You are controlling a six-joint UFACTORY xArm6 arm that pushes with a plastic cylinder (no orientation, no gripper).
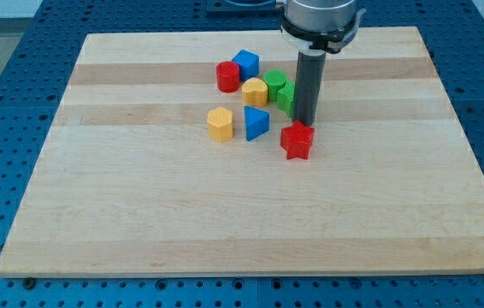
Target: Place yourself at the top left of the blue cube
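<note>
Near the view's top, a little right of the middle, my tip [305, 125] comes down on the pale wooden tabletop [139, 214], just above the red star block [297, 140] and very close to it; I cannot tell if they touch. No pincer shows on this arm, only a straight dark rod, smooth and round, under a shiny grey collar that is cut off by the view's top edge. The blue cube [245, 62] sits up and to the view's left of my tip, well apart from it, at the top of the bunch of blocks. Just beside the cube, on its left, stands the red cylinder [227, 77]. Below the cube is a yellow heart-shaped block [255, 91], and right of that two green blocks: one green block [276, 85] is easy to see, while the other green block [286, 98] is partly hidden behind the rod, so its shape is hard to make out. Lower down are a yellow hexagon block [220, 124] and a blue triangle block [256, 123], side by side. All the blocks look smooth and painted. The tabletop shows light and darker wood stripes, and around it is a blue metal surface [20, 103] full of small holes.
</note>
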